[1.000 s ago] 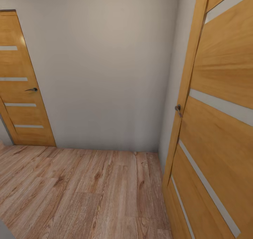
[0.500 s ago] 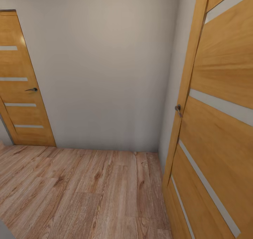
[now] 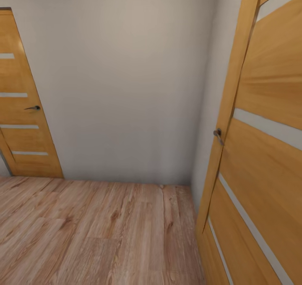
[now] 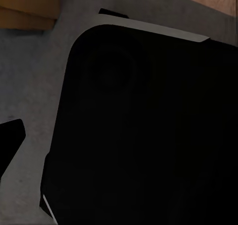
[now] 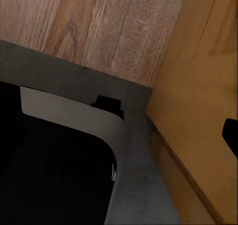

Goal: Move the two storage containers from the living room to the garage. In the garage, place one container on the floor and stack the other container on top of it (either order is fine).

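Two dark claw finger tips are being glimpsed at the picture edges: one black tip (image 4: 11, 135) in the left wrist view, one black tip (image 5: 230, 133) in the right wrist view. How far either claw is opened, and whether anything is being held, cannot be told. Beside the left tip, a large black rounded robot body panel (image 4: 148, 130) with a pale edge is being shown over a grey base surface (image 4: 29, 71). In the right wrist view, the same kind of black panel with a pale grey rim (image 5: 74, 118) is being shown over a grey surface, with a light wood plank floor (image 5: 99, 26) beyond it, next to an orange-brown wooden door face (image 5: 198, 111).

Further out, in the head view, a plain pale grey wall (image 3: 121, 87) is being faced, with the plank floor (image 3: 92, 230) running up to it. A honey-coloured wooden door with pale horizontal strips (image 3: 21, 108) is standing at the left, and a similar open door with a dark metal lever handle (image 3: 217, 134) is standing close at the right. The storage containers are not being located in these pictures.
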Tool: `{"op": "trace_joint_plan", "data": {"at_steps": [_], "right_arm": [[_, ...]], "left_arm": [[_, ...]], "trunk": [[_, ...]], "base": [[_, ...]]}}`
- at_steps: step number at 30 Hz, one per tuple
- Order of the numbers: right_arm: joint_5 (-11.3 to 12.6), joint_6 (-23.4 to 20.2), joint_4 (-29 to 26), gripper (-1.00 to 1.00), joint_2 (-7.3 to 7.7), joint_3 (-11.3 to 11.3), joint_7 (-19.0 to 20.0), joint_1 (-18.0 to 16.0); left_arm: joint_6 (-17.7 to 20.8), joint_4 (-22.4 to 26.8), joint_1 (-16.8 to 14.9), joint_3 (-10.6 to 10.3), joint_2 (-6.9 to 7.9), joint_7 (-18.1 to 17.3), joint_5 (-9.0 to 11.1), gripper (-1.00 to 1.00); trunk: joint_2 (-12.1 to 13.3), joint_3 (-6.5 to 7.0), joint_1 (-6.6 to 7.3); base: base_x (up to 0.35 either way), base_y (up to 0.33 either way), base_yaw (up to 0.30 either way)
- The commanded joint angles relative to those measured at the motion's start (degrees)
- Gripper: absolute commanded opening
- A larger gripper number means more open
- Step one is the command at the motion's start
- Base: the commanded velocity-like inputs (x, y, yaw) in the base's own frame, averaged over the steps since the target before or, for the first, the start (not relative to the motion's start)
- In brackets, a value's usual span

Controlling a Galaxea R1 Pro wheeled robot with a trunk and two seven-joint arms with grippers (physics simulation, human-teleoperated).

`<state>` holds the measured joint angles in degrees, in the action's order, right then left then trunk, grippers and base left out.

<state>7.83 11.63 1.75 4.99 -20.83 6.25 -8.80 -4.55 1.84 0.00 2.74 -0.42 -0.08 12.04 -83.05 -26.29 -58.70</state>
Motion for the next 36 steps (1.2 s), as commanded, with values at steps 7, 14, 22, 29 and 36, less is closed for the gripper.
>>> {"op": "trace_joint_plan", "data": {"at_steps": [7,14,22,29,36], "right_arm": [[0.55,0.32,0.19,1.00,0.18,-0.35,0.34,-0.08],[0.38,0.32,0.19,1.00,0.20,-0.35,0.37,-0.08],[0.34,0.32,0.15,1.00,0.28,-0.35,0.34,-0.08],[0.09,0.32,0.11,1.00,0.27,-0.43,0.30,-0.08],[0.08,0.32,0.10,1.00,0.16,-0.44,0.26,-0.08]], "left_arm": [[-0.13,0.05,0.00,0.25,-0.02,-0.01,0.18,1.00],[-0.14,0.03,0.00,0.25,-0.02,-0.01,0.18,1.00],[-0.17,0.04,0.00,0.25,0.02,-0.01,0.18,1.00],[-0.17,0.07,0.00,0.24,0.07,-0.01,0.18,1.00],[-0.20,0.02,0.00,0.25,0.07,-0.01,0.18,1.00]], "trunk": [[-0.02,-0.05,-0.03],[-0.02,-0.05,-0.03],[-0.02,-0.05,-0.03],[-0.02,-0.05,-0.03],[-0.02,-0.05,-0.03]], "base": [[0.321,0.000,0.000],[0.322,0.000,0.000],[0.322,0.000,0.000],[0.322,0.000,0.000],[0.322,0.000,0.071]]}}
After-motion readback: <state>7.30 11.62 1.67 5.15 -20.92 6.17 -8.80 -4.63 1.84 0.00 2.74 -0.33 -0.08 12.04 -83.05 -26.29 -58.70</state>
